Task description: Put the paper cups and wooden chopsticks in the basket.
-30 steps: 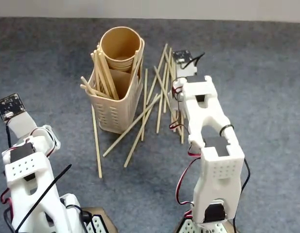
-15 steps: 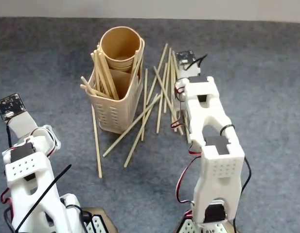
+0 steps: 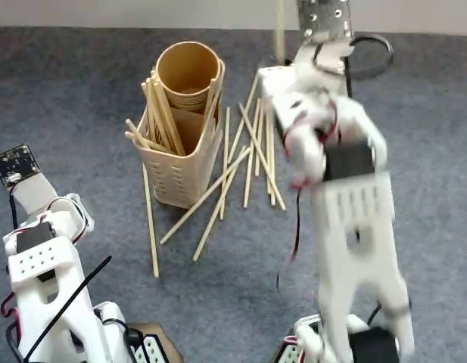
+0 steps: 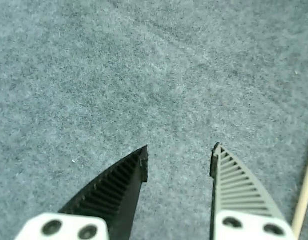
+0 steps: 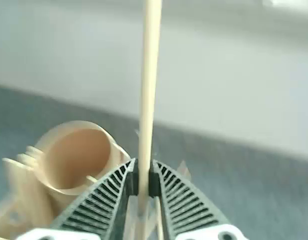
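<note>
One wooden chopstick is held in the right hand. The two black ribbed fingers are closed onto it near their tips, with only the stick's width left between them. The stick is held upright and is seen running up past the fingers. In the high view the same stick is seen standing above the right arm, over the far side of the table.

Left hand: the fingers are parted to a moderate gap; nothing is held or touched. It is poised over bare table. One stray stick is caught at the edge of its wrist view. The left arm is placed at the near left corner, well apart from the basket.

Basket: stood upright on the table, beside the right arm. Stacked paper cups are seated in its far end. A bundle of chopsticks is stood in it next to the cups, leaning out over the rim.

Loose chopsticks: about ten are spread on the table between basket and right arm, several of them crossed. One more is laid alone at the basket's near left side.

Surface: a grey, felt-like covering is noted. A pale wall is seen behind the table's far edge.
</note>
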Available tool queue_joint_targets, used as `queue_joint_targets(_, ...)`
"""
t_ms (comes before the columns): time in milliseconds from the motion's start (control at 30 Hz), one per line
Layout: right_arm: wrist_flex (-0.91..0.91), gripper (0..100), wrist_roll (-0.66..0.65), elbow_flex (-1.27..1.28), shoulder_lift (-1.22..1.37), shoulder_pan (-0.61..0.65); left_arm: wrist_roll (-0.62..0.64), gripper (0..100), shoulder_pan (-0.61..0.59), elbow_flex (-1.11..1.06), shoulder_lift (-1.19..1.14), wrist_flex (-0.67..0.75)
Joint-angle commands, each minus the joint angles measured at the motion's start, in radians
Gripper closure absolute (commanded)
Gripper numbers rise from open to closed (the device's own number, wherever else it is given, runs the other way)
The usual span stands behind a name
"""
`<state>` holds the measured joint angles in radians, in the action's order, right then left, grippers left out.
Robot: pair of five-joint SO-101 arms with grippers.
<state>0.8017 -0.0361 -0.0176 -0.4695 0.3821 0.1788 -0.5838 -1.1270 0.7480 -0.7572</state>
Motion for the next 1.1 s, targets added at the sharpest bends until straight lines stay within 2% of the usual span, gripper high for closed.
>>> queue_joint_targets(0, -0.18, 99.2, 0.008, 0.064, -0.14, 0.13, 0.006, 79, 0.019, 0.019, 0.01, 0.015)
queue_joint_targets(167, -0.486, 99.2, 0.025, 0.314, -0.142, 0.305, 0.005, 79, 0.013, -0.002, 0.01, 0.063)
queue_joint_targets(267, -0.691, 99.2, 0.068, 0.513, -0.131, 0.321, 0.005, 79, 0.012, -0.021, 0.01, 0.106)
queue_joint_targets(367, -0.794, 99.2, 0.071, 0.627, -0.13, 0.318, 0.005, 79, 0.012, -0.021, 0.01, 0.106)
queue_joint_targets(567, -0.803, 98.5, 0.071, 0.651, -0.124, 0.317, 0.005, 79, 0.012, -0.021, 0.01, 0.104)
queue_joint_targets(800, -0.716, 81.1, 0.071, 0.648, -0.134, 0.286, 0.005, 79, 0.015, -0.021, 0.01, 0.103)
queue_joint_targets(967, -0.694, 80.7, 0.064, 0.644, -0.136, 0.283, 0.005, 79, 0.016, -0.022, 0.01, 0.103)
queue_joint_targets(1067, -0.568, 80.7, 0.041, 0.587, -0.154, 0.232, 0.005, 79, 0.016, -0.022, 0.01, 0.103)
